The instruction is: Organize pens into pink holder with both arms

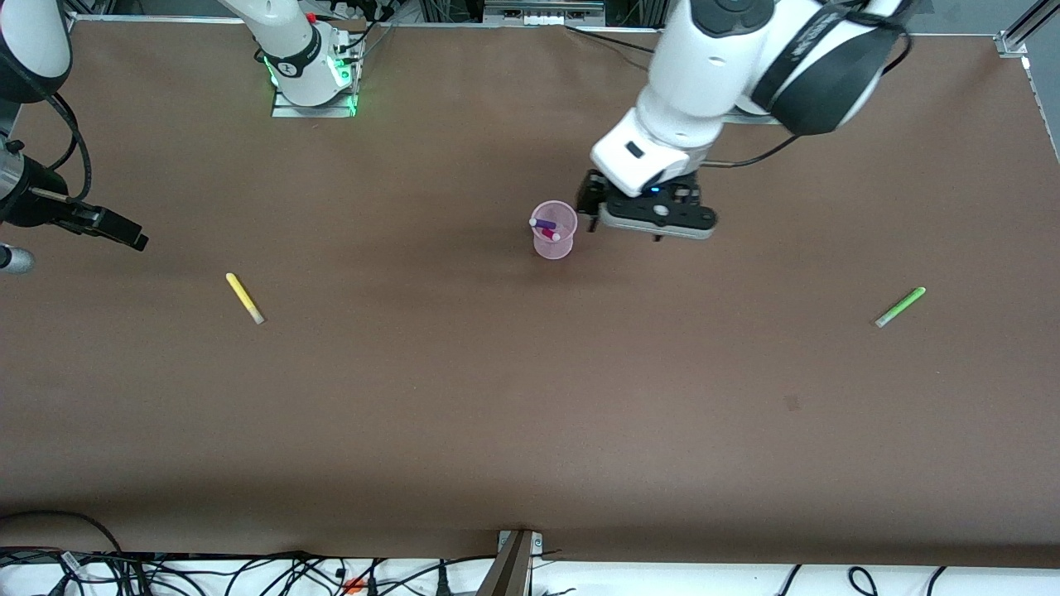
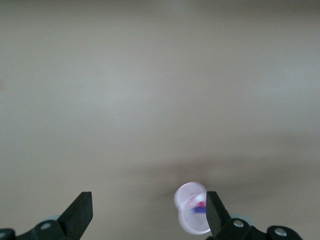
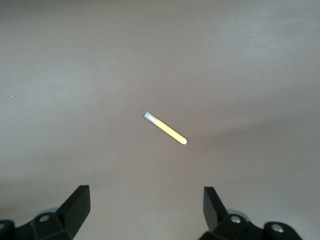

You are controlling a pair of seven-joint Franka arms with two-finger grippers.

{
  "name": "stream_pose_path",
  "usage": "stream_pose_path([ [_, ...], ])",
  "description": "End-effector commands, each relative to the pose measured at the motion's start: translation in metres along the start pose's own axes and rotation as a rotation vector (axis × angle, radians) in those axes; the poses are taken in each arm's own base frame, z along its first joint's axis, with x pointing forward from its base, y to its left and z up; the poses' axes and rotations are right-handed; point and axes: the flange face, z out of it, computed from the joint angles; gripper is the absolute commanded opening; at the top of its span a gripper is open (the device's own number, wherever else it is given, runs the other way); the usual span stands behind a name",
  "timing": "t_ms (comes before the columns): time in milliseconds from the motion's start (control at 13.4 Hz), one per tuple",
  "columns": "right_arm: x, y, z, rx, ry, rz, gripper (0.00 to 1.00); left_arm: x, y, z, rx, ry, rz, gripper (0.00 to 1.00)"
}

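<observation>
The pink holder [image 1: 553,232] stands mid-table with the dark purple pen [image 1: 544,223] and the magenta-pink pen [image 1: 551,235] in it. My left gripper [image 1: 654,225] hangs just beside the holder, toward the left arm's end, open and empty. In the left wrist view the holder [image 2: 191,216] sits by one finger [image 2: 214,215] of that gripper [image 2: 149,212]. The yellow pen [image 1: 245,298] lies toward the right arm's end. My right gripper [image 1: 116,228] is up near it, open and empty [image 3: 145,207], with the yellow pen [image 3: 166,128] ahead of it. The light green pen [image 1: 900,307] lies toward the left arm's end.
The brown table [image 1: 530,397] is bare apart from these things. Cables hang along its edge nearest the front camera [image 1: 248,571]. The right arm's base [image 1: 308,74] stands at the edge farthest from that camera.
</observation>
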Motion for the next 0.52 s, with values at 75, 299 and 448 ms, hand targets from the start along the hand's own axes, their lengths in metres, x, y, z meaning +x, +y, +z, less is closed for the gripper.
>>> stream_pose_path([
  [75, -0.006, -0.007, -0.009, 0.017, 0.007, 0.012, 1.0, -0.022, -0.045, -0.038, 0.116, -0.068, -0.076, 1.0],
  [299, -0.006, -0.007, -0.009, 0.019, 0.011, 0.01, 1.0, -0.011, -0.122, -0.056, 0.136, -0.15, -0.239, 1.0],
  [448, -0.006, -0.006, -0.009, 0.028, 0.007, 0.0, 1.0, -0.009, -0.174, -0.066, 0.147, -0.211, -0.267, 1.0],
])
